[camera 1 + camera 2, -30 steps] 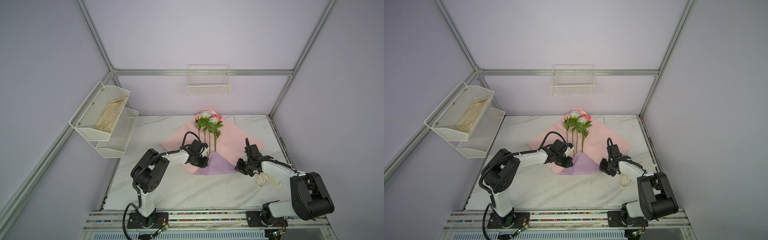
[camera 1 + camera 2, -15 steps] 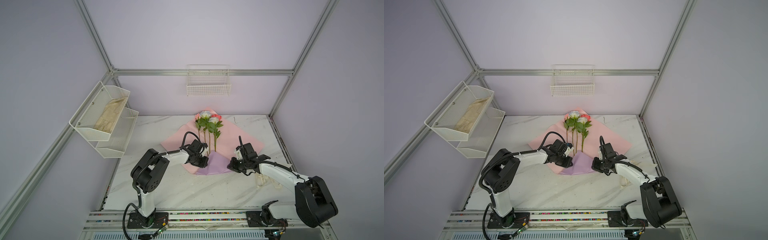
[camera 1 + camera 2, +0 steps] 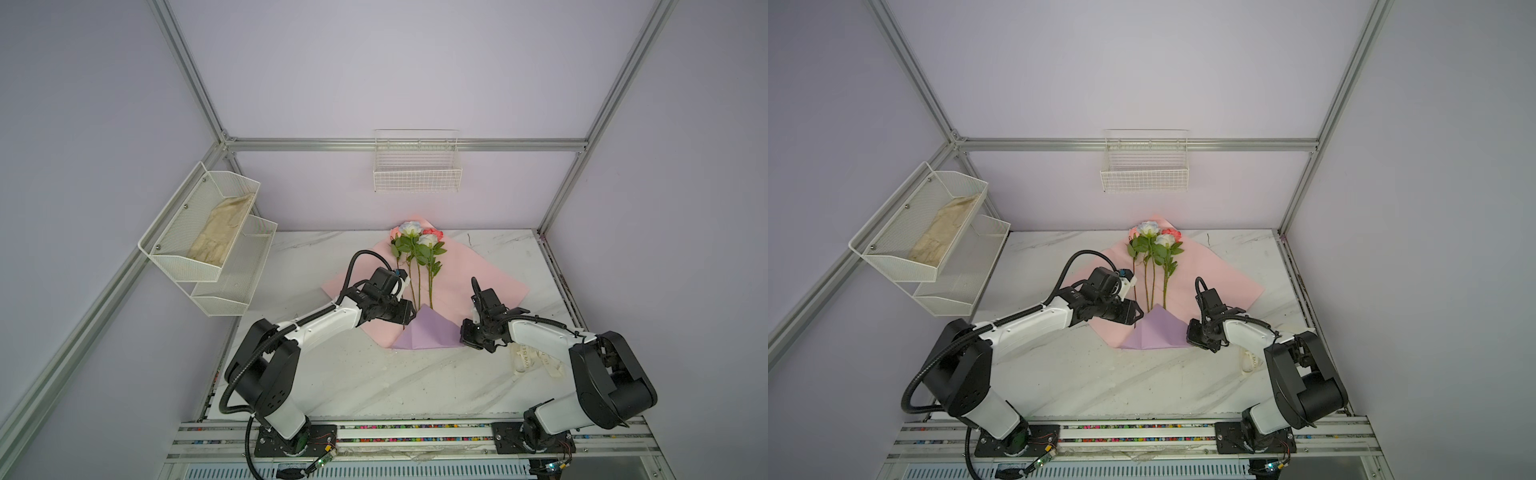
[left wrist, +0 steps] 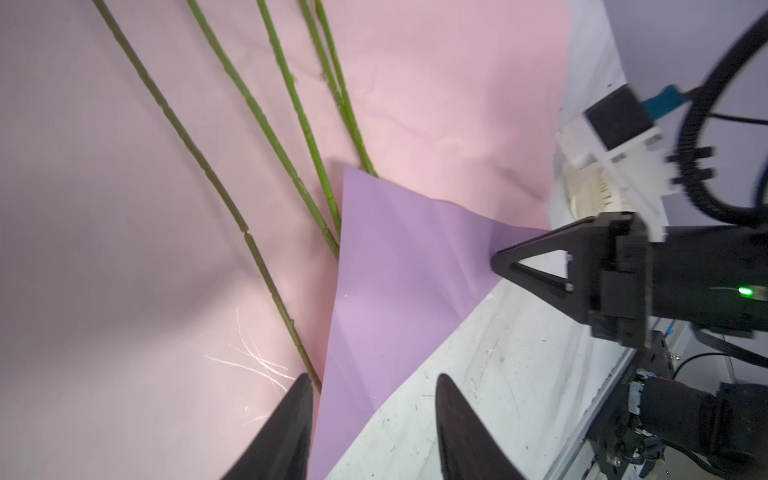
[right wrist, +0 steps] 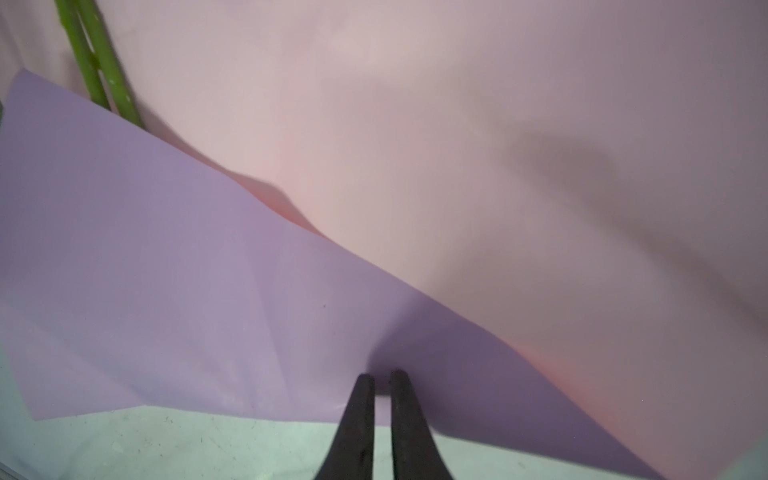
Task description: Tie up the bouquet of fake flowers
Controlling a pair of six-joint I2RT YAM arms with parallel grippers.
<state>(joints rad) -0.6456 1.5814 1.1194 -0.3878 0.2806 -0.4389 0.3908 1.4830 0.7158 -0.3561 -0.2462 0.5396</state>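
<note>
The bouquet of fake flowers (image 3: pixel 415 241) (image 3: pixel 1154 241) lies on an open pink wrap paper (image 3: pixel 478 278), its green stems (image 4: pixel 270 129) running under a folded-up lilac flap (image 3: pixel 424 332) (image 4: pixel 395 270). My left gripper (image 3: pixel 411 318) (image 3: pixel 1140 322) (image 4: pixel 374 378) is open at the flap's left edge, raised above the table with nothing clamped. My right gripper (image 3: pixel 463 334) (image 3: pixel 1190 332) (image 5: pixel 380 374) has its jaws almost together. Its tips rest on the flap's right corner (image 5: pixel 415 332), and flat paper shows through the narrow gap. In the left wrist view the right gripper (image 4: pixel 496 259) meets that corner.
A cream ribbon (image 3: pixel 528 361) (image 3: pixel 1250 361) with printed letters lies under the right arm. A two-tier mesh rack (image 3: pixel 208 232) holding a cream cloth hangs at the left wall. A wire basket (image 3: pixel 417 174) hangs on the back wall. The marble table (image 3: pixel 374 382) ends at a front rail.
My right gripper slid left onto the lilac flap's corner while its jaws narrowed. My left gripper opened and let go of the flap, rising away from the table.
</note>
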